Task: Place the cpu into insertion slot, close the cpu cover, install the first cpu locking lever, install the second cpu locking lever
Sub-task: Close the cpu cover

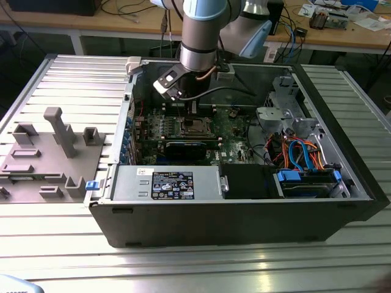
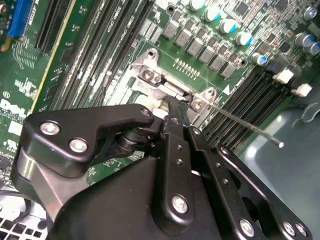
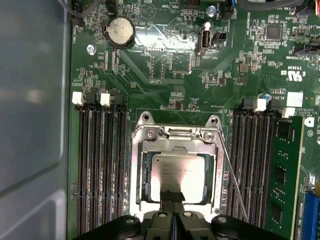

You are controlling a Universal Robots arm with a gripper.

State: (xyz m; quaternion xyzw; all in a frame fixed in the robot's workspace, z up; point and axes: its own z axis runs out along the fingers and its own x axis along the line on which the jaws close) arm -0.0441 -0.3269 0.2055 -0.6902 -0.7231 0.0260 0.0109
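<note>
Cpu [image 3: 177,172] sits in the insertion slot [image 3: 147,180] on the green board, with the cpu cover [image 3: 218,170] down around it. The gripper [image 3: 172,196], fingers pressed together, bears on the cover's edge, apparently to hold it flat. A thin locking lever [image 3: 234,180] stands unlatched alongside.

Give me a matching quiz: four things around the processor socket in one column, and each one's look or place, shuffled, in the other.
1 cpu
2 cpu cover
3 locking lever
4 gripper

a thin rod slanting beside the frame
b fingertips together at the chip's edge
c silver frame around the chip
d dull silver square inside the frame

Pairs: 1-d, 2-c, 3-a, 4-b
</note>
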